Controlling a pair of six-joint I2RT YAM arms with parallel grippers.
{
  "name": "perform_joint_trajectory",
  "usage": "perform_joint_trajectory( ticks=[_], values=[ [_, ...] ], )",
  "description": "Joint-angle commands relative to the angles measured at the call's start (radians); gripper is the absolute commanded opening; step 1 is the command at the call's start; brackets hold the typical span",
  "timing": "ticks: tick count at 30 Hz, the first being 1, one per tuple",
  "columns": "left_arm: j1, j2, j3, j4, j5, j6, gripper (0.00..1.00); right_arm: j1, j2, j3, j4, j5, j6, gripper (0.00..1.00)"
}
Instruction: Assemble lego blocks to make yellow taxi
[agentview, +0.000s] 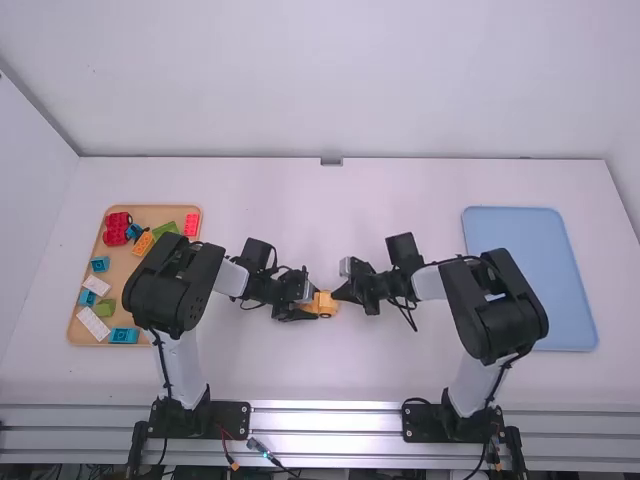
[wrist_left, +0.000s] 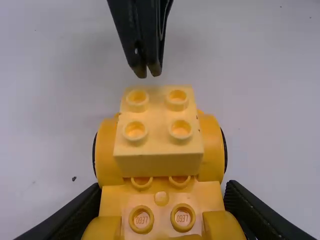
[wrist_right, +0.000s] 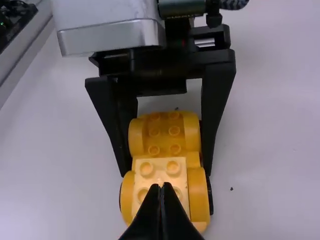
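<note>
While the left tool (agentview: 308, 304) clamps the yellow car (wrist_left: 158, 164), the right tool (agentview: 335, 294) points inward, closed.

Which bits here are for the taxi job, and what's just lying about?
Taxi job:
- yellow wheeled base
- pale yellow block on it
- left gripper, right gripper

Apparently idle:
- red blocks
- green blocks
- blue blocks
- blue tray
</note>
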Motion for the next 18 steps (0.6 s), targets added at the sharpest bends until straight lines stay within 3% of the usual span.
perform_joint_trajectory(
  ticks=[1, 18],
  values=[
    [-0.006, 0.012, 0.006, -0.007, 0.015, -0.001, 0.53, 0.008, 0.008, 0.011, -0.017, 0.028, -0.016, 0.00],
    [-0.006, 0.012, 0.006, -0.015, 0.015, 0.000, 0.53, 0.028, 0.008, 0.011, -0.016, 0.056, -0.011, 0.00]
  ],
)
